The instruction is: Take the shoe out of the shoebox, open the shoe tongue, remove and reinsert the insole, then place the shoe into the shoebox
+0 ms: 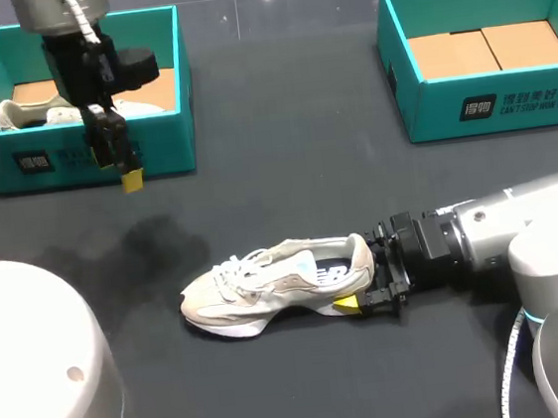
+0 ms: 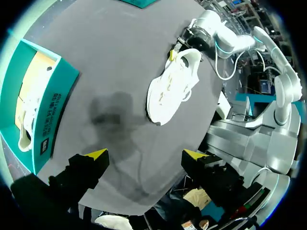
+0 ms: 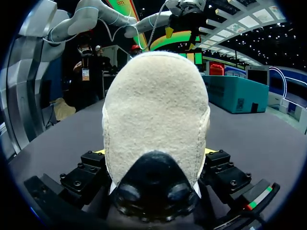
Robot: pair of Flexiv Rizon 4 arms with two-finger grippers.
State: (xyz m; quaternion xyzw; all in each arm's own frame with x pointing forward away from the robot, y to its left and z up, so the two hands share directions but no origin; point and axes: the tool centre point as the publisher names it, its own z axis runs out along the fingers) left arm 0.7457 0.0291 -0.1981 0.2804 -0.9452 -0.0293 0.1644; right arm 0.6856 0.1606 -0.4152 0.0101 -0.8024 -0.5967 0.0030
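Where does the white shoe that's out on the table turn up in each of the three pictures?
Head view: the shoe sits low in the middle, toe pointing left.
Left wrist view: the shoe lies far ahead of the open left claw.
Right wrist view: the shoe stands heel-first between the fingers, right up close.
Shared landmark: the right claw gripping the shoe's heel.

The shoe (image 3: 156, 110) hides nearly all of the 2 yellow tips of the right pincer (image 1: 366, 292)
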